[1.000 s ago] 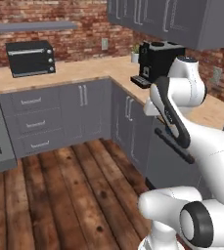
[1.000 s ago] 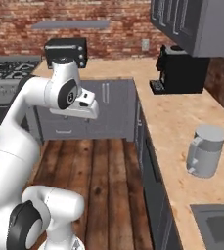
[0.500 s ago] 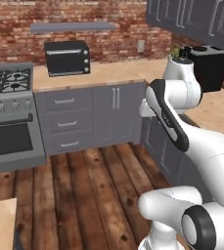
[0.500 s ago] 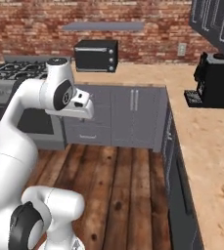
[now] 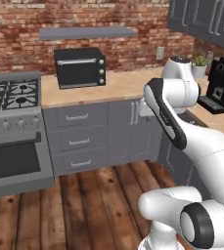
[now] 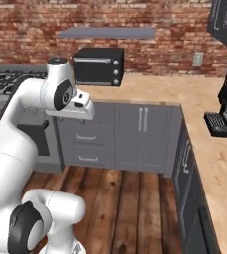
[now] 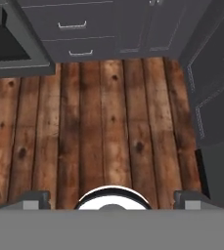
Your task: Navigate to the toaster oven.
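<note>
Even, bright rendered light, soft faint shadows, no glare, slightly blurry detail.

White rounded arm [image 5: 182,127], dark joints

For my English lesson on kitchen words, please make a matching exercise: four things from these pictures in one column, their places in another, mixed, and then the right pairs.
Things:
1. toaster oven
2. stove
3. coffee machine
4. shelf

Places:
A. on the brick wall, above the toaster oven
B. on the right-hand counter
C. left of the grey drawers
D. on the counter against the brick wall

Pairs: 1-D, 2-C, 3-B, 4-A
</note>
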